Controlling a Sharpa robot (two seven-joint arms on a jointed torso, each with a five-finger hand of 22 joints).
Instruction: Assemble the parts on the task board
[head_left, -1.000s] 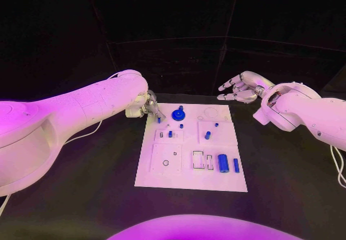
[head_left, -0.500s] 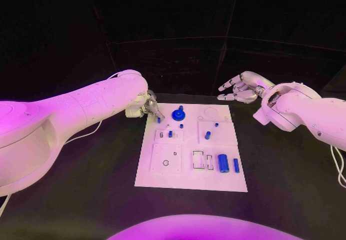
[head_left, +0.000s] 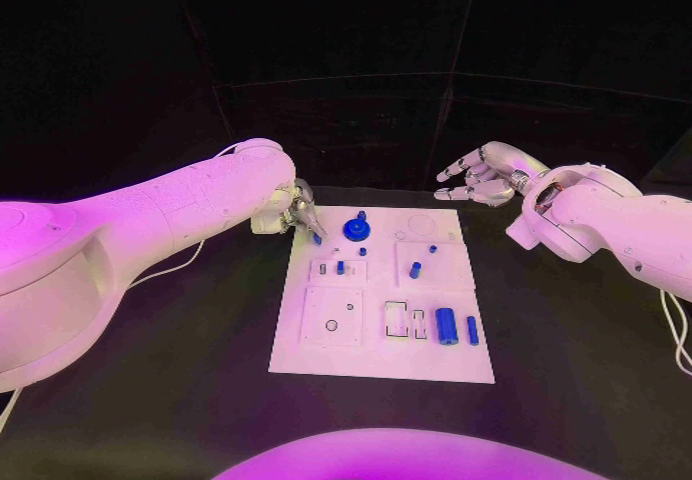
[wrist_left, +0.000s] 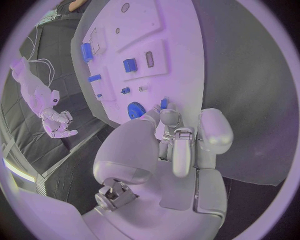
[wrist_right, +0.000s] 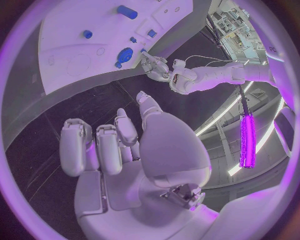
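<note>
The white task board (head_left: 335, 352) lies in the middle of the table. My left hand (head_left: 296, 212) is at its far left corner, fingers curled together, and pinches a small blue peg (head_left: 317, 238) at their tips just over the board. The left wrist view shows the peg (wrist_left: 164, 103) sticking out past the fingertips (wrist_left: 170, 118), beside the blue gear (wrist_left: 134, 110). That gear (head_left: 355, 230) sits near the board's far edge. My right hand (head_left: 483, 172) hovers beyond the far right corner, fingers apart and holding nothing.
A blue cylinder (head_left: 447, 326) and a blue bar (head_left: 472, 331) lie at the board's near right. Smaller blue pieces (head_left: 415, 269) (head_left: 340, 267) sit mid-board. Black table surrounds the board on all sides.
Almost nothing differs. My left hand's fingers have shifted very slightly over the peg. The right arm has stayed still.
</note>
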